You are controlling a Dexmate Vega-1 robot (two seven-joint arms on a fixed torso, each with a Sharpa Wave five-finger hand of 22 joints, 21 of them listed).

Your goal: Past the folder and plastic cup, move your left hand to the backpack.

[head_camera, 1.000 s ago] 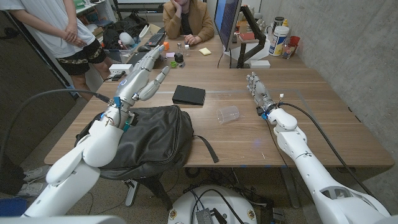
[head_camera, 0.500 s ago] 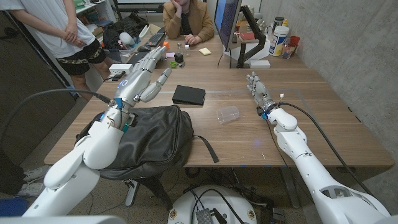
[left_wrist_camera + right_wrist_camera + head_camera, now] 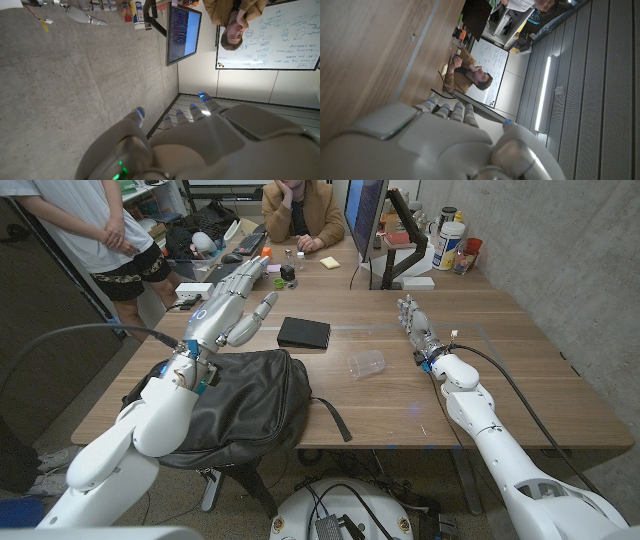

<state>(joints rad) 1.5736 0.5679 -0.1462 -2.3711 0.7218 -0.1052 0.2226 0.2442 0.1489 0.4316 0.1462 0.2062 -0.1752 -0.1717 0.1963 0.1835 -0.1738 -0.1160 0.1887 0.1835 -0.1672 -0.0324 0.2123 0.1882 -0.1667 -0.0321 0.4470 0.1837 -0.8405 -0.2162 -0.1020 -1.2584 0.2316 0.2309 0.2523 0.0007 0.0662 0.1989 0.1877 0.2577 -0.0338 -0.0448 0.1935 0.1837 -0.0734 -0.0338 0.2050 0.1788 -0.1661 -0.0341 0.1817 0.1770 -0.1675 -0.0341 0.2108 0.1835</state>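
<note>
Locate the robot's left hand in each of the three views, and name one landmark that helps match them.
Head view: left hand raised above the backpack, upper left, fingers spread.
Left wrist view: its back fills the lower part, fingertips pointing up.
Right wrist view: cannot make it out.
Shared landmark: the seated person beyond the table.

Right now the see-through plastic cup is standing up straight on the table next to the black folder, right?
Not quite. The plastic cup is lying on its side on the wooden table, not standing up. The head view shows it tipped over. It is indeed see-through and sits near the black folder.
</note>
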